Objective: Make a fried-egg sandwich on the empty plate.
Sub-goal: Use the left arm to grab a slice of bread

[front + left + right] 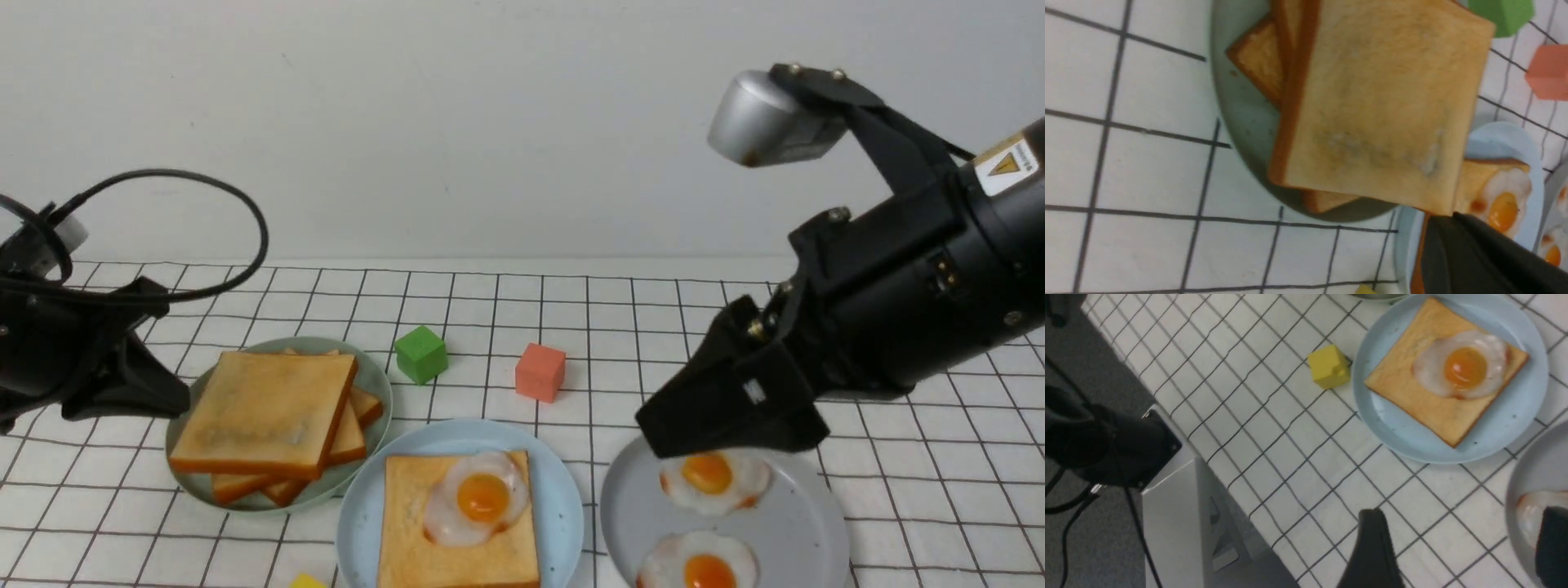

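- Sandwich (pixel 457 523): one toast slice with fried egg on top, lay on blue plate (pixel 563 506), near middle of counter (pixel 898 490).
- Left tool (pixel 163 400): clenched, nothing in it, just left of toast pile (pixel 269 408) on green plate (pixel 375 384).
- Right tool (pixel 731 441): released, jaws wide apart, hovered over far egg (pixel 710 478) on grey plate (pixel 800 531), right side.
- Green cube (pixel 421 354) and red cube (pixel 540 371) stood farther back.

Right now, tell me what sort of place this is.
Probably a robot test bench, not a kitchen: a grid-lined tablecloth against a bare wall, toy fried eggs on a grey plate, and a green block and orange block lying loose.
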Robot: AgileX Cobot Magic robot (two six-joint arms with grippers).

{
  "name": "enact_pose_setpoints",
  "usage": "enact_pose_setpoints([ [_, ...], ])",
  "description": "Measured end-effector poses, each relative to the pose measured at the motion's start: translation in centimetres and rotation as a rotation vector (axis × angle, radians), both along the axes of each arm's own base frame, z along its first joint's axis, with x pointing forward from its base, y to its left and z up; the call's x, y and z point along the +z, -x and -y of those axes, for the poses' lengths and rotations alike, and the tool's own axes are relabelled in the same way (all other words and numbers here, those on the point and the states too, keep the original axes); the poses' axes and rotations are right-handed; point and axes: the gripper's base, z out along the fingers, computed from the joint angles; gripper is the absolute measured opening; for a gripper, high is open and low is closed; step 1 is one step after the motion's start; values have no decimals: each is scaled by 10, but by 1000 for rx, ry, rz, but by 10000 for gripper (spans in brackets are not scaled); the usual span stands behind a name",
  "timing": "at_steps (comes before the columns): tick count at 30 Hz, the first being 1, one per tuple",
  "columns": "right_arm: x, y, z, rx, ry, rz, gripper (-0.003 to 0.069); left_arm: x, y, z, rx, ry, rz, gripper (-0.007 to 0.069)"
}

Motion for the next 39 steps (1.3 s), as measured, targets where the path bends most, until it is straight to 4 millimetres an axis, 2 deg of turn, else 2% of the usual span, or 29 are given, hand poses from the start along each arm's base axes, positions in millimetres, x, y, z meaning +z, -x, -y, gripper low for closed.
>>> enact_pose_setpoints([
  [3,-4,11,-13,59,-1,-3,514,-18,-6,-8,10,-5,-29,57],
  [6,-12,22,-23,113,12,-19,514,-35,-14,-13,12,-30,-32,160],
  [13,-19,23,-23,125,61,3,514,-48,-21,-16,-10,-56,-4,400],
  [17,-19,23,-23,122,62,8,514,-55,-24,-15,-36,-38,6,451],
  [20,-19,22,-23,121,63,11,514,-62,-25,-13,-65,-10,-6,446],
  [24,-19,23,-23,122,62,12,514,-69,-25,-11,-113,9,-15,311],
  [25,-19,23,-23,122,62,12,514,-69,-25,-11,-112,9,-15,302],
  [26,-19,23,-23,120,62,9,514,-69,-25,-11,-114,9,-14,202],
  [29,-19,23,-23,119,65,-1,514,-68,-24,-12,-104,21,-23,66],
  [34,-20,25,-22,124,74,-21,514,-55,-20,-10,-110,35,-20,59],
  [38,-20,25,-22,122,83,-15,514,-20,3,10,-136,110,54,59],
  [39,-20,25,-22,122,83,-15,514,-18,5,12,-134,116,59,59],
])
